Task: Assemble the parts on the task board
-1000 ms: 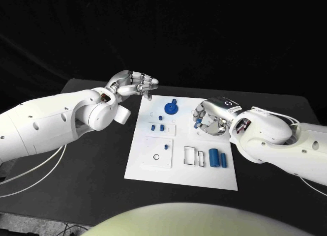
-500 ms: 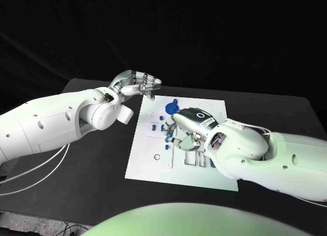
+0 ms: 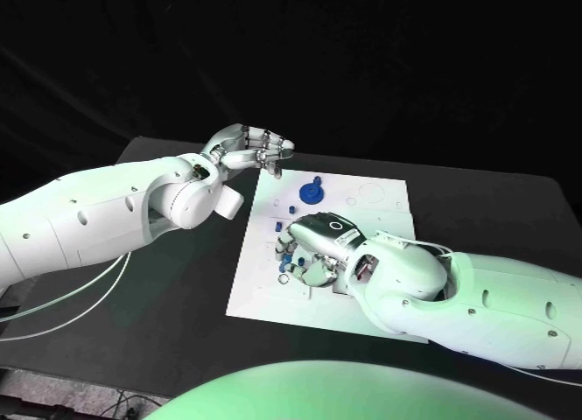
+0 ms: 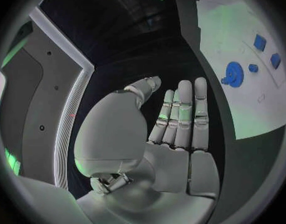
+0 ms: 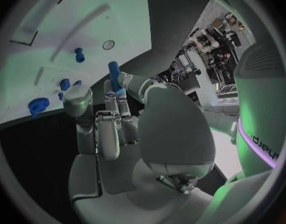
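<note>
Head view shows the white task board in the frame centre on the black worktop. The right hand is over its middle, fingers pinching 1 blue cylinder part. The left hand holds nothing at the board's upper left corner, fingers straight and pressed together.

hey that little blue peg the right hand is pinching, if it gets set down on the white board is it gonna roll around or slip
Probably yes. The blue peg looks like a smooth round cylinder, so on its side it would likely roll across the flat task board. It seems rigid and light, small against the right hand, so the fingertip pinch could let it twist or slip.
</note>
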`<state>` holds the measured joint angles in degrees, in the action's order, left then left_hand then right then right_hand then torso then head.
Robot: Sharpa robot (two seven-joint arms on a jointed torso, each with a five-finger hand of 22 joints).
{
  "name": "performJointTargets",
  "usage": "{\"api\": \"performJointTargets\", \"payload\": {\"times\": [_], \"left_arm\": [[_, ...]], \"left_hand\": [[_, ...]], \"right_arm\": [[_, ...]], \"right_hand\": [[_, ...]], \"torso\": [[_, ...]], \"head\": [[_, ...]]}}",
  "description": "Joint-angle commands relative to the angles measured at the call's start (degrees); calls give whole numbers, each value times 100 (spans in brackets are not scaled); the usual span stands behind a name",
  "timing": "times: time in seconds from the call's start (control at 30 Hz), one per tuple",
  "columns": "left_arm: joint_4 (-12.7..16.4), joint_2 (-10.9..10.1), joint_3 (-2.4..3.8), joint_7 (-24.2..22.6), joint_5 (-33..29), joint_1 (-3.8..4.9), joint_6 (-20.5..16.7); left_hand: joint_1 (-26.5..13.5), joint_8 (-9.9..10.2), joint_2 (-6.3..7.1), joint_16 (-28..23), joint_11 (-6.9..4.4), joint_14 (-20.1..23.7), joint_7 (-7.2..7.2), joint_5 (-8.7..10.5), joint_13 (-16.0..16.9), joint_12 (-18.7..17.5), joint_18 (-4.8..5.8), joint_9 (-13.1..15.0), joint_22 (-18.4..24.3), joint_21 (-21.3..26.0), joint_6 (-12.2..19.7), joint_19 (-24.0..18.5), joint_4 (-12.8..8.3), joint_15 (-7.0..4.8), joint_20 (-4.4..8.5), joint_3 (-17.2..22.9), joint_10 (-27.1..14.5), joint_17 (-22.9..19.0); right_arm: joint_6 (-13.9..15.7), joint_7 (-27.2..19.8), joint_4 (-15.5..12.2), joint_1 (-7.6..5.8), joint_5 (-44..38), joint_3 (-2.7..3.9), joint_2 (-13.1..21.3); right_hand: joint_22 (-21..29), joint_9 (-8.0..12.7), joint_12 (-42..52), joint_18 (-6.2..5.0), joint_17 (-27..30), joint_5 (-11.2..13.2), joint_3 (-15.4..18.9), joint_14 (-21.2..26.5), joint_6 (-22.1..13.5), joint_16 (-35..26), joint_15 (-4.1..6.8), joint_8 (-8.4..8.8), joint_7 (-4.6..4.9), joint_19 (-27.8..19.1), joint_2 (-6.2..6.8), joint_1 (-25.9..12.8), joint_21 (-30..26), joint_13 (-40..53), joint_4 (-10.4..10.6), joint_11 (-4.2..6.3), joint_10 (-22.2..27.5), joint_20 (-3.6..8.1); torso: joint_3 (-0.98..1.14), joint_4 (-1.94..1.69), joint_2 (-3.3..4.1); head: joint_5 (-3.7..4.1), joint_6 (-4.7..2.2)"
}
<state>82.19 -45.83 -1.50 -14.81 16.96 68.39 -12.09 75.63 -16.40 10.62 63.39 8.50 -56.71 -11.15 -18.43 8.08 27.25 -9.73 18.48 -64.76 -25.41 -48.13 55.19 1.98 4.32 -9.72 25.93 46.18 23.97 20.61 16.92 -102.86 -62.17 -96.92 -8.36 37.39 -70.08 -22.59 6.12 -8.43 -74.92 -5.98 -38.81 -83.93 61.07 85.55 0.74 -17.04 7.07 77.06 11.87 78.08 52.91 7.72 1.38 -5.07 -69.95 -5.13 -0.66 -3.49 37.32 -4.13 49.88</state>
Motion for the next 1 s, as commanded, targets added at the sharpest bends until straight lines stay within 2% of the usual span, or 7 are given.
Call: {"api": "performJointTargets", "payload": {"times": [0.03,0.1,0.23,0.43,0.6,0.8,1.0], "left_arm": [[15,14,5,-24,-14,3,83],[13,14,5,-21,-13,3,85],[10,19,5,-18,-12,3,89],[12,20,5,-6,-13,3,92],[12,13,5,1,-13,3,94],[13,1,5,9,-14,3,95],[19,-6,5,17,-13,4,101]], "left_hand": [[-21,-20,-17,-4,-6,34,-3,34,-5,34,-46,-6,5,22,7,0,17,-8,-35,-31,-26,-6],[-14,-18,-22,-2,-7,35,-3,19,-6,39,-47,-9,7,26,14,2,15,-9,-35,-29,-29,-8],[-10,-17,-25,-1,-7,37,-3,8,-7,42,-48,-11,8,29,17,3,14,-9,-35,-27,-31,-8],[-16,-13,-24,1,-5,39,-8,-5,-8,48,-48,-15,11,35,28,6,21,-8,-36,-34,-36,-10],[-16,-13,-24,1,-5,39,-8,-5,-8,48,-48,-15,11,35,28,6,21,-8,-36,-34,-36,-10],[-16,-13,-24,1,-5,39,-8,-5,-8,48,-48,-15,11,35,28,6,21,-8,-36,-34,-36,-10],[-24,-11,-22,4,-4,41,-10,-6,-9,54,-48,-18,13,42,35,8,27,-6,-37,-42,-40,-12]], "right_arm": [[-79,-77,94,51,28,-8,-33],[-91,-89,180,99,51,-14,-72],[-96,-110,297,164,77,-20,-136],[-112,-126,394,221,86,-22,-206],[-114,-134,429,250,86,-23,-233],[-144,-142,426,266,89,-23,-241],[-183,-148,442,278,116,-23,-237]], "right_hand": [[-2,-8,38,108,-546,-30,7,-398,-1,9,27,-27,6,7,7,22,-12,68,-30,166,-192,33],[0,-9,36,107,-547,-32,7,-398,-3,9,27,-26,7,5,8,20,-15,68,-31,166,-191,33],[-2,-12,33,107,-554,-39,4,-399,-7,13,27,-25,7,5,8,18,-14,69,-35,166,-190,33],[-4,-23,24,107,-551,-55,-2,-399,-18,11,26,-23,8,1,13,16,-18,73,-53,165,-187,33],[2,-25,22,104,-548,-59,-2,-398,-21,10,26,-22,9,-4,17,14,-32,74,-58,164,-187,33],[2,-25,22,104,-548,-59,-2,-398,-21,10,26,-22,9,-4,17,14,-32,74,-58,164,-187,33],[2,-30,19,103,-548,-67,-4,-398,-24,10,25,-22,10,-6,17,11,-34,76,-63,163,-187,33]], "torso": [[9,5,4],[15,8,2],[13,-3,2],[16,-1,8],[8,1,3],[12,3,2],[7,2,3]], "head": [[-36,12],[-31,3],[-45,2],[-78,4],[-60,5],[-63,12],[-42,12]]}}
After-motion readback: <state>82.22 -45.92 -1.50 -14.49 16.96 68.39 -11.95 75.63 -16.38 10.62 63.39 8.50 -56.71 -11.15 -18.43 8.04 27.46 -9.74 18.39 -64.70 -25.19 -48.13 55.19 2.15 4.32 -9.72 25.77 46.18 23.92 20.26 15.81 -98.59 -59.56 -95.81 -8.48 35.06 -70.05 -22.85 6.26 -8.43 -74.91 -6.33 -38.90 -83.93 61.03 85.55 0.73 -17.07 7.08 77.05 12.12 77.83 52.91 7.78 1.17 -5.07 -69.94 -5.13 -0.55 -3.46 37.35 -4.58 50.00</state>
